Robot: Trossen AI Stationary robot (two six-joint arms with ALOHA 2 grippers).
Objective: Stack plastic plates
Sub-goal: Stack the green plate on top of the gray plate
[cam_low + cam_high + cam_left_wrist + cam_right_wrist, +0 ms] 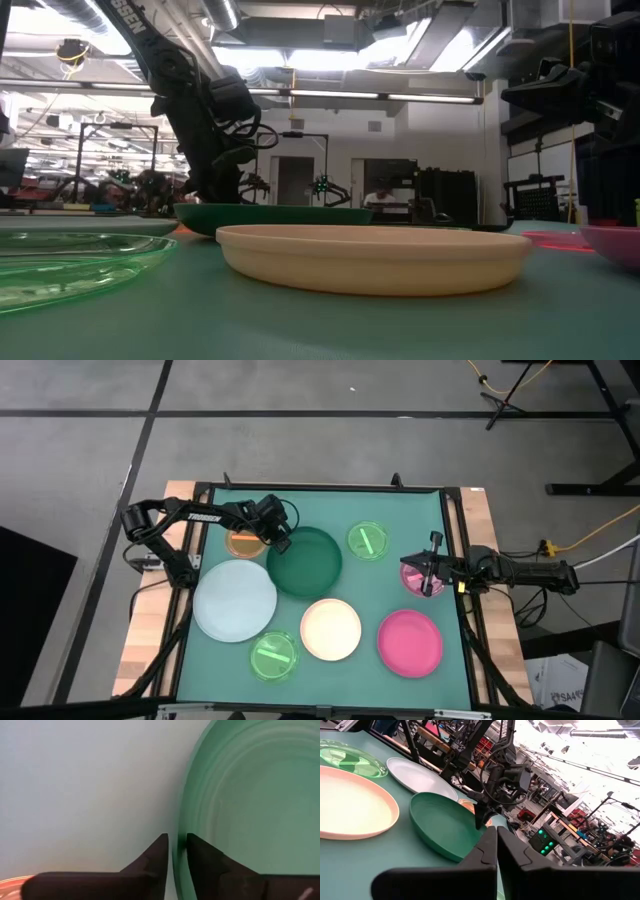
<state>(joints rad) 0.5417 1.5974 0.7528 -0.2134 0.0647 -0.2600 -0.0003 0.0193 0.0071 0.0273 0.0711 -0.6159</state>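
The large dark green plate [305, 560] lies flat on the green mat in the middle of the table. My left gripper [282, 543] is at its far-left rim, not yet shut on it. A small orange plate [243, 543] lies just left of that spot. The pale blue-white plate [235, 600], the cream plate [330, 628] and the magenta plate [410, 642] lie nearer the front. Two small lime-green plates [367, 541] [273, 656] lie apart from one another. My right gripper [496, 840] is shut and waits at the right edge, above a small pink plate [420, 575]. My left gripper [177, 842] straddles the dark green plate's rim [179, 817] at its far-left side. One finger is inside the plate and one outside. The fingers slant down from the table's left. In the low view the plate's underside [270, 225] rests on the mat.
A raised dark frame [455, 550] borders the mat. The orange plate and the pale blue-white plate lie close to the left gripper. Bare mat [400, 600] shows between the dark green and magenta plates. The room beyond holds stands and benches.
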